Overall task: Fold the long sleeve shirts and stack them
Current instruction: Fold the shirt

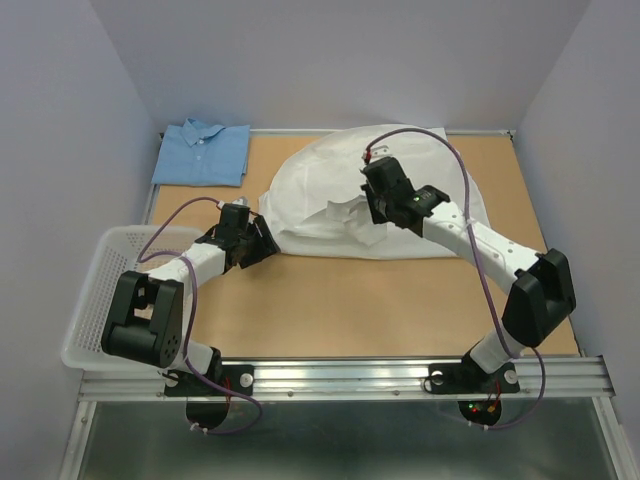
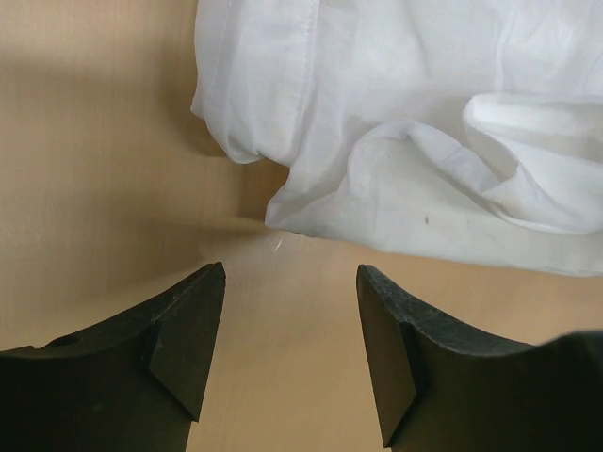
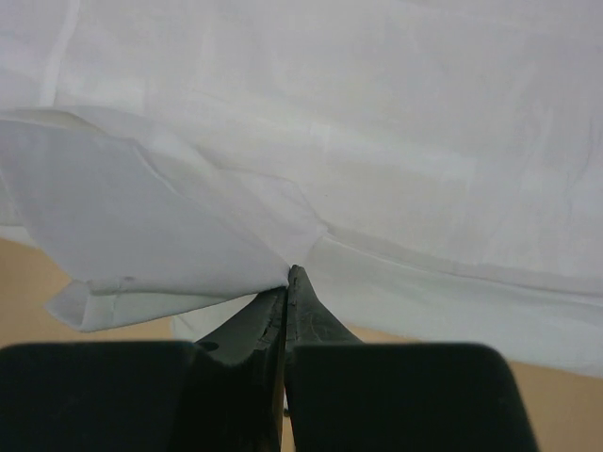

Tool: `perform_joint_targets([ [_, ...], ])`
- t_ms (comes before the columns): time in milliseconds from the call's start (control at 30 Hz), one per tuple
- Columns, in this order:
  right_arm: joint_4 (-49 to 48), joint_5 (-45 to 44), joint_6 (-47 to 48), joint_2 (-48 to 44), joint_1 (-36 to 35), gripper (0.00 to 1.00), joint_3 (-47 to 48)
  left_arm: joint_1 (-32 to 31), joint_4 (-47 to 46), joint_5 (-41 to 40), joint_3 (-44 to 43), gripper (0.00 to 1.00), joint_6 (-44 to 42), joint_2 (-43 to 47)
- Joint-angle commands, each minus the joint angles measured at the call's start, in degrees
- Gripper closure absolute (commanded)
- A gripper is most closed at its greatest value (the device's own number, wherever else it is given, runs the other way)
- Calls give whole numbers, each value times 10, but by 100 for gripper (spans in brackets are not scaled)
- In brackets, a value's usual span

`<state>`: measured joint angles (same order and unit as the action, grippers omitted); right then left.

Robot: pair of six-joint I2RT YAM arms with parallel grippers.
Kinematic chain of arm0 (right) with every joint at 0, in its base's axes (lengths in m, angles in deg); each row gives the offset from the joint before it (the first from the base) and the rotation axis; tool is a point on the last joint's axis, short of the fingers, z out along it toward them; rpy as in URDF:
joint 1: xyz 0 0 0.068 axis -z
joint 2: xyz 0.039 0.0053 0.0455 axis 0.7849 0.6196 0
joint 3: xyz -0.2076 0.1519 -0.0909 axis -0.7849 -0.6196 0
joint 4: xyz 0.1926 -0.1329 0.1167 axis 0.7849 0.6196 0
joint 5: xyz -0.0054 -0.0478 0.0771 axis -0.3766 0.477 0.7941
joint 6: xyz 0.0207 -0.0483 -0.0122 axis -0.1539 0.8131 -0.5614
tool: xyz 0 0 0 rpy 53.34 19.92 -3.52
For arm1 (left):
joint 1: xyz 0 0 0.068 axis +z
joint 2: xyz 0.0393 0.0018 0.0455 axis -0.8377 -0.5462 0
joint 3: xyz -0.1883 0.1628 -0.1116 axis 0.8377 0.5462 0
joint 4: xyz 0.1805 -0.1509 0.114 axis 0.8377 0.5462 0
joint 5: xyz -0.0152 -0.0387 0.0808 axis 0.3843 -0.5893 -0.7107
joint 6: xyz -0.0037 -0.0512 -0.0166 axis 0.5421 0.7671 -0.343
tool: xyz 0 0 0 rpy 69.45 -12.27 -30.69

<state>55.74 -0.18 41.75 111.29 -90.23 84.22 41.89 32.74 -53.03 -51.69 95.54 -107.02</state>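
Note:
The white shirt (image 1: 330, 180) lies spread and rumpled on the far middle of the table. The light blue shirt (image 1: 203, 153) lies folded at the far left corner. My right gripper (image 1: 375, 210) is over the white shirt's near middle, shut on a pinch of its cloth; in the right wrist view the closed gripper (image 3: 287, 273) holds a fold of the white shirt (image 3: 330, 113). My left gripper (image 1: 266, 240) is open and empty just off the shirt's near-left edge. In the left wrist view the gripper (image 2: 290, 271) points at the shirt's hem (image 2: 311, 202) over bare wood.
A white mesh basket (image 1: 95, 290) stands at the left edge of the wooden table (image 1: 350, 300), beside the left arm. Grey walls close in the far and side edges. A metal rail runs along the near edge.

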Motion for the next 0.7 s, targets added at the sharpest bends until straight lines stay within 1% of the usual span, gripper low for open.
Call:
perform_joint_targets([
  [0,-27,10,-116,-11,48,99,22,2,-2,6,-19,31,-7,7],
  [33,-30,11,-148,-13,58,99,19,2,-2,8,-18,31,-6,5],
  [100,-42,12,-179,-19,81,99,14,2,-6,11,-20,31,-4,-2],
  [233,-63,21,-196,-18,102,99,4,2,-8,24,-28,31,3,-11],
  [433,-87,49,-190,13,129,99,24,2,-9,27,-45,32,11,-39],
  [467,-87,49,-189,20,130,99,32,2,-21,27,-45,32,12,-42],
  [667,-89,53,-190,60,150,99,56,2,-33,28,-44,39,25,-69],
])
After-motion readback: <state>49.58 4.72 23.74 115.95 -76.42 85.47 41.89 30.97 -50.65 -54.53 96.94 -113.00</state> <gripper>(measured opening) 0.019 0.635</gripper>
